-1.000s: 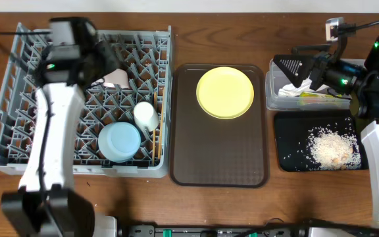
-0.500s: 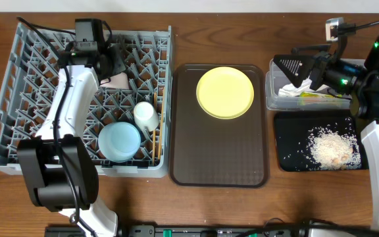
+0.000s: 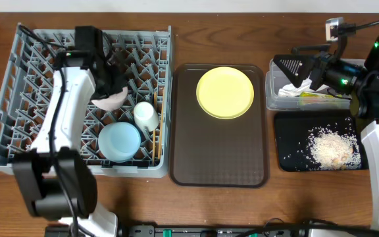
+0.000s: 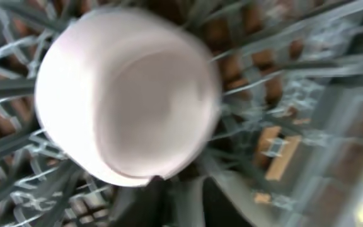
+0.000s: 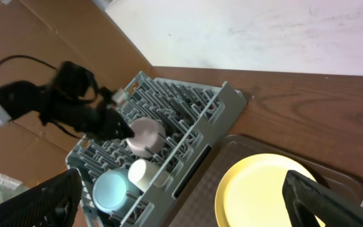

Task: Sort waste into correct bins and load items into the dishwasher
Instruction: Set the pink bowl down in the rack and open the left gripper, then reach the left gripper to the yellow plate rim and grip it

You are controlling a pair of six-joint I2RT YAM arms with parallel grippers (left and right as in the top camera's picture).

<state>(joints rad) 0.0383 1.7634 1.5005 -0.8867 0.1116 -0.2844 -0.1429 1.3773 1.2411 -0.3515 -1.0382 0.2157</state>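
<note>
My left gripper is over the grey dish rack and is slightly open at the rim of the pale pinkish-white bowl, which is tilted among the pegs. The left wrist view is blurred; the bowl fills it above my jaws. The light blue bowl, white cup and chopsticks lie in the rack. The yellow plate sits on the brown tray. My right gripper is open and empty above the clear tub, which holds the white wrapper and the packet. Rice lies in the black tray.
The brown serving tray lies between the rack and the bins. The right wrist view looks down on the rack, the plate and the left arm from between its wide-open fingers.
The left arm has lowered over the rack, and the pinkish-white bowl has moved toward the front and tipped up. The right arm has not moved.
</note>
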